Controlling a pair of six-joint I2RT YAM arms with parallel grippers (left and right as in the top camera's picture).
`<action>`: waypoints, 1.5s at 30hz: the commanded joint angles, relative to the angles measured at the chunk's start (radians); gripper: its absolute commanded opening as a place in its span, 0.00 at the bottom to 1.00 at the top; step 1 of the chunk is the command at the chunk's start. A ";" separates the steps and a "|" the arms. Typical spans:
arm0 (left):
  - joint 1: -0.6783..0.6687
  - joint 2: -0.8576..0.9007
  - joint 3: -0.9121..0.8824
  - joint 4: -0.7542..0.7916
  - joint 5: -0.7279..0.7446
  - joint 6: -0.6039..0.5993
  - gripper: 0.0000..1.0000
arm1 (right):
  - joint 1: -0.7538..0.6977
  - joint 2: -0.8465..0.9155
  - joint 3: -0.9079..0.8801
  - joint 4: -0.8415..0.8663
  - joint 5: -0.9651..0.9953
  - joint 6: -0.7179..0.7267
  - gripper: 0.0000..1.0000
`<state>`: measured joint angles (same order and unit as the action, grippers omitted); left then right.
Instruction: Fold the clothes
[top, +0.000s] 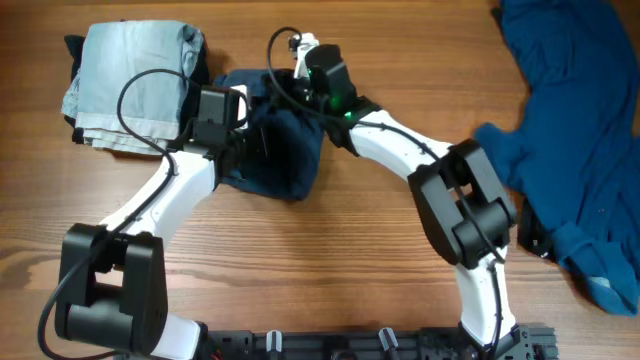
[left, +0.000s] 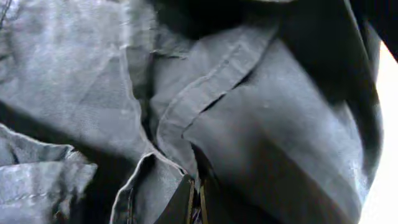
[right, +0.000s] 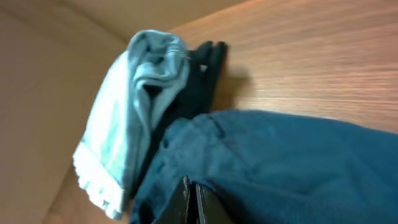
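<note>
A dark blue garment is lying bunched on the counter, near the middle of its far side, and both arms are reaching in over it from either side. The left gripper is pressing down into the cloth among seams and folds. Its jaws are sitting almost together, pinching a fold of the garment. The right gripper is working at the garment's edge, and its jaws are likewise drawn together. The cloth is draping right over them, so they seem to be gripping it, though the close view is blurring the contact. A folded pale gray stack is resting just beside the garment on the left. A loose blue pile is sprawling well apart on the right.
</note>
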<state>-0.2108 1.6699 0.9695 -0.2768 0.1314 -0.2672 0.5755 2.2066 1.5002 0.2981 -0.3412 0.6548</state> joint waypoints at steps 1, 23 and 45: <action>-0.008 0.012 -0.001 0.002 0.009 0.005 0.04 | 0.022 0.011 0.011 0.047 -0.067 -0.036 0.05; 0.327 -0.428 0.039 -0.072 0.039 -0.055 0.84 | -0.042 -0.154 0.079 -0.772 -0.137 -0.159 0.51; 0.353 -0.426 0.039 -0.096 0.005 -0.055 0.87 | 0.176 -0.045 0.117 -0.555 0.044 -0.206 0.71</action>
<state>0.1341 1.2438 0.9997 -0.3744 0.1505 -0.3130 0.7616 2.1715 1.5867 -0.2508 -0.2687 0.4328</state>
